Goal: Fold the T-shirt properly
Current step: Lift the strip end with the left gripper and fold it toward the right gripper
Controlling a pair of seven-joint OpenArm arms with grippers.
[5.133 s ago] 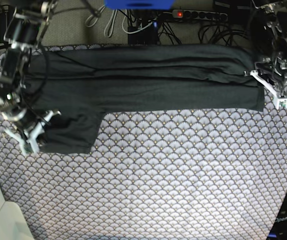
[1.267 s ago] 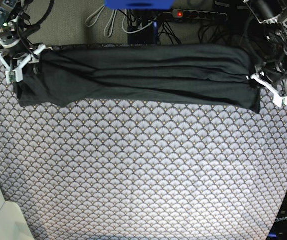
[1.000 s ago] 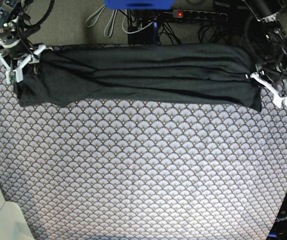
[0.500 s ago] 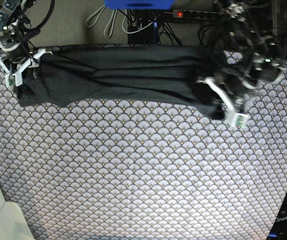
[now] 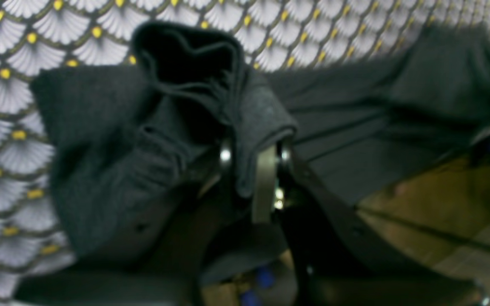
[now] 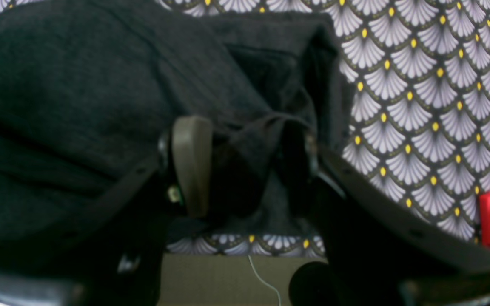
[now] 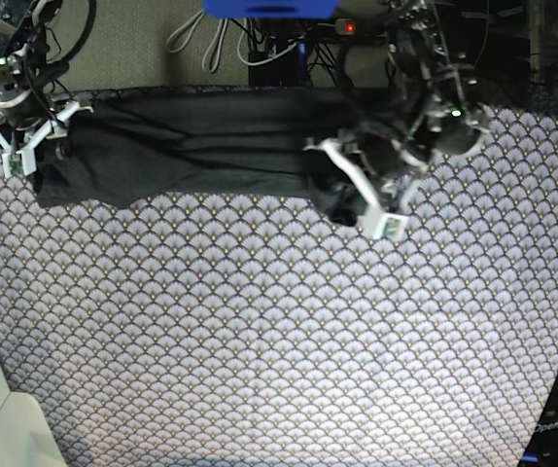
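Left gripper [image 7: 362, 190] clenching T-shirt [image 7: 191, 141] end over patterned cloth [image 7: 279, 341]; right gripper [image 7: 28, 146] spread, straddling other end; power strip [image 7: 386, 29], cables [image 7: 201, 39] lying behind.

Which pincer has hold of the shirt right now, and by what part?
The left pincer is shut on a bunched end of the T-shirt. The right pincer stands open astride the other end, gripping nothing.

T-shirt [image 7: 191, 146] along table's [image 7: 279, 331] far edge

The table [image 7: 289, 331] lies open below the T-shirt [image 7: 191, 146]; cables [image 7: 260, 44] crowd the far edge.
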